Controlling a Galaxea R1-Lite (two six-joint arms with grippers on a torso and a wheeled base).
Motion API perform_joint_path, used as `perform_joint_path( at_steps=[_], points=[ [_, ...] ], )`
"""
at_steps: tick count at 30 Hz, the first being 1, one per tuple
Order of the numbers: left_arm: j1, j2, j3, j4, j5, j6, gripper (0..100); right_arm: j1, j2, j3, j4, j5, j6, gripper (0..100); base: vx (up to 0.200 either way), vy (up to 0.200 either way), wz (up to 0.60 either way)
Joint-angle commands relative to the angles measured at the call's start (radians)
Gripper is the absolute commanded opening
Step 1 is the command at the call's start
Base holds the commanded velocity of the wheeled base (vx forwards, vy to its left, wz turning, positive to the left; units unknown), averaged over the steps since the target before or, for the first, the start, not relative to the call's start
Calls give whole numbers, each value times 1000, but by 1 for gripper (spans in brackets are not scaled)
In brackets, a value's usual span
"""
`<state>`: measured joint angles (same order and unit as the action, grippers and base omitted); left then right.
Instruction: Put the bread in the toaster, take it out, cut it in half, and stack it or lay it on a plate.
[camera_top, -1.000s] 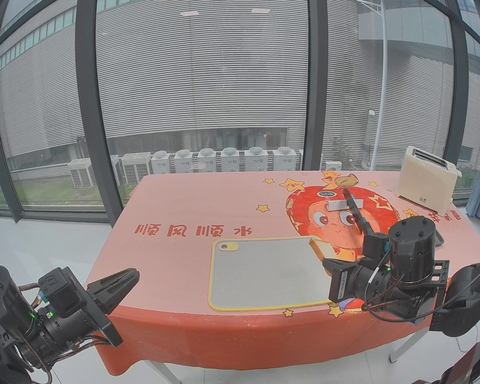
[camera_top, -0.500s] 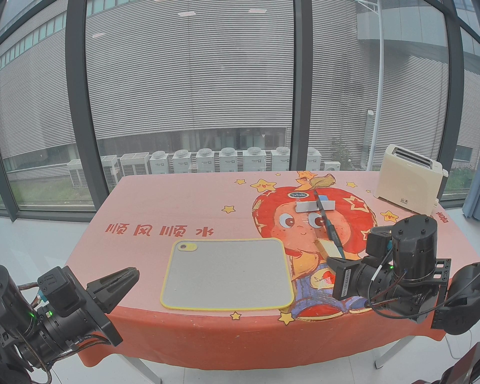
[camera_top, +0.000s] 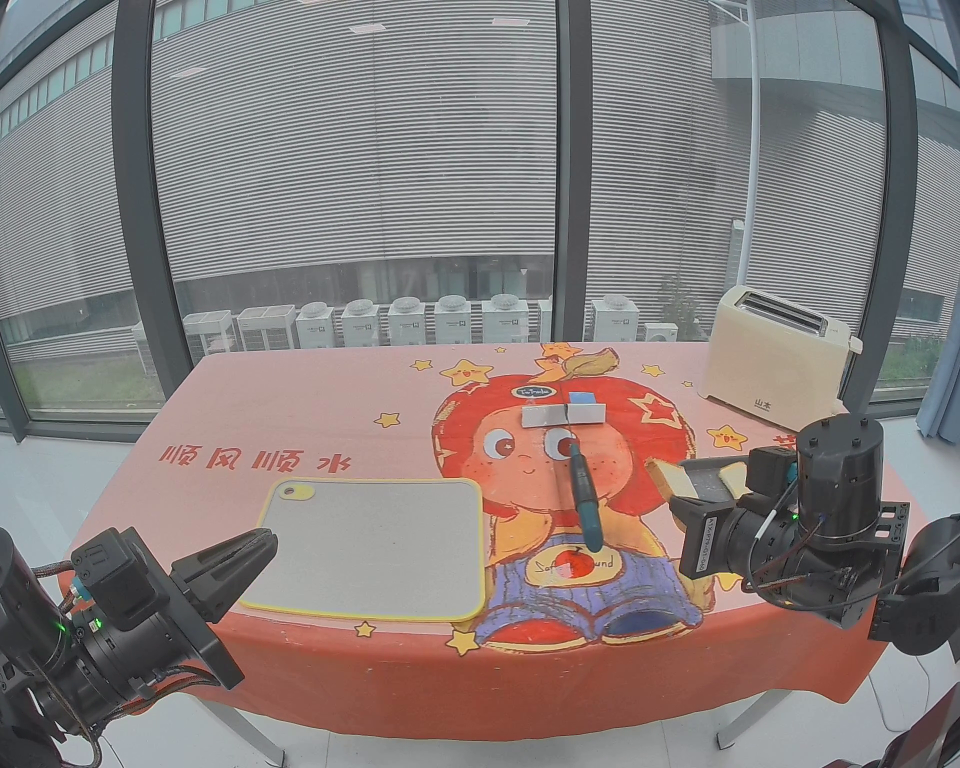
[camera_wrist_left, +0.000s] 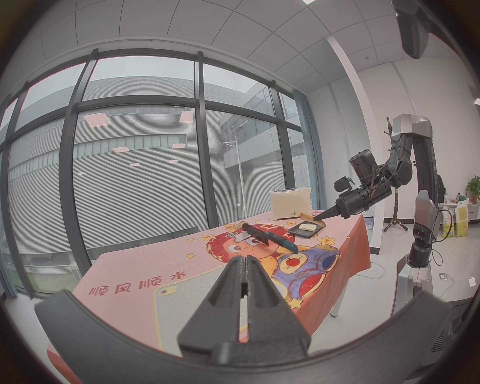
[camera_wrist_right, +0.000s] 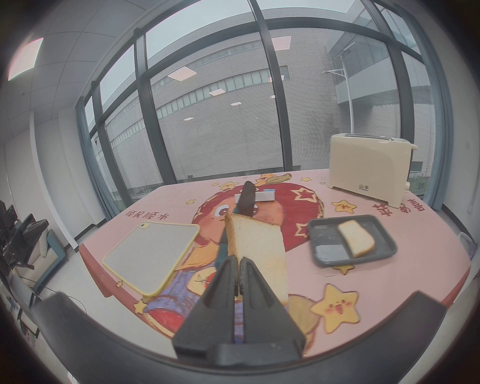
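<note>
Pink cartoon-print cloth covers the desk (camera_top: 300, 420) we're at. Our right end effector (camera_wrist_right: 239, 265) is clamped on a slice of bread (camera_wrist_right: 257, 245), held above the near right part of the desk, just beside a dark tray (camera_wrist_right: 380, 245) with another piece of bread (camera_wrist_right: 356, 238) in it. The cream toaster (camera_top: 778, 355) sits at the far right corner. A knife (camera_top: 583, 490) lies mid-desk, with the cutting board (camera_top: 375, 545) near left. Our left end effector (camera_wrist_left: 243, 285) hangs off the near left corner, fingers together, holding nothing.
</note>
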<state>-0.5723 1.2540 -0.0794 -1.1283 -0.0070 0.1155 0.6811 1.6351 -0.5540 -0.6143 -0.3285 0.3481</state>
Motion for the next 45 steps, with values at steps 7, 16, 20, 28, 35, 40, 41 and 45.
perform_joint_path(
  at_steps=[7, 16, 20, 28, 35, 40, 41, 45],
  points=[
    [-1, -1, 4, -1, -1, 0, 0, -57, 9, -7, 2, 28, -23, 0, 0, 0, 0],
    [-9, -2, 10, 1, -1, -2, 0, -107, 68, -50, 2, 29, -66, 0, 0, 0, 0],
    [-8, 1, 12, 2, -1, 0, 0, -113, 109, -93, 10, 29, -66, 0, 0, 0, 0],
    [-8, 4, 12, 2, -1, 0, 0, -158, 212, -109, -2, 29, -78, 0, 0, 0, 0],
    [-8, 8, 21, 1, -1, 0, 0, -192, 242, -127, -2, 78, -77, 0, 0, 0, 0],
    [-8, 8, 23, 1, -1, 0, 0, -196, 246, -130, -4, 146, -66, 0, 0, 0, 0],
    [-8, 8, 23, 1, -1, 0, 0, -201, 249, -133, -4, 148, -66, 0, 0, 0, 0],
    [-8, 8, 24, 1, -1, 0, 0, -218, 269, -144, -4, 148, -66, 0, 0, 0, 0]
  ],
)
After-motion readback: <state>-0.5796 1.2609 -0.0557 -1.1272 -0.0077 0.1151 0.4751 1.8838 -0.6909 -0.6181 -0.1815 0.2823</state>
